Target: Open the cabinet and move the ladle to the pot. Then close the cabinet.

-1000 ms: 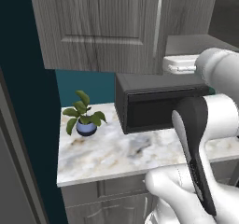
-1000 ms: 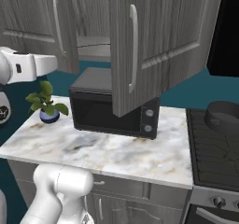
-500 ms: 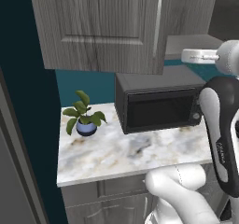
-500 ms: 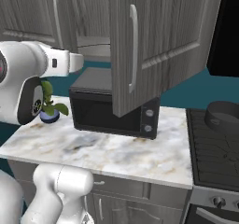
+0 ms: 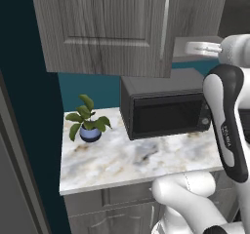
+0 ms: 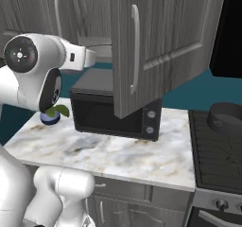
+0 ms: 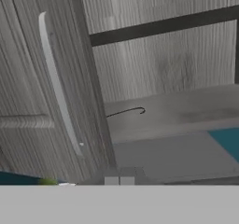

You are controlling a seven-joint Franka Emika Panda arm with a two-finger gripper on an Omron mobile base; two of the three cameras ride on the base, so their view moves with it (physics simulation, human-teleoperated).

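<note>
The cabinet (image 6: 160, 37) hangs on the wall above the table (image 6: 118, 150), and its right door stands open, swung out toward the room, with the long silver handle (image 6: 135, 48) facing the right base camera. The left door (image 5: 105, 26) is open too and shows its own vertical handle (image 5: 166, 26) in the left base view. The arm reaches up to the open side of the cabinet, and its white forearm points into the gap between the two doors. The hand (image 7: 119, 181) is clenched, its two small finger tips pressed together with nothing between them. In the hand view the open door with its handle is on the left, and the inside shelf (image 7: 186, 106) of the cabinet lies ahead. On this shelf lies a thin dark curved thing (image 7: 127, 111), too small to say what it is. Under the cabinet, on the table, stands a black microwave (image 6: 113, 110), and to the left of it a small plant (image 5: 89, 121) in a blue pot. The pot (image 6: 227, 119) of the task, dark grey and low, sits on the stove (image 6: 217, 160) at the right, well apart from the hand.
</note>
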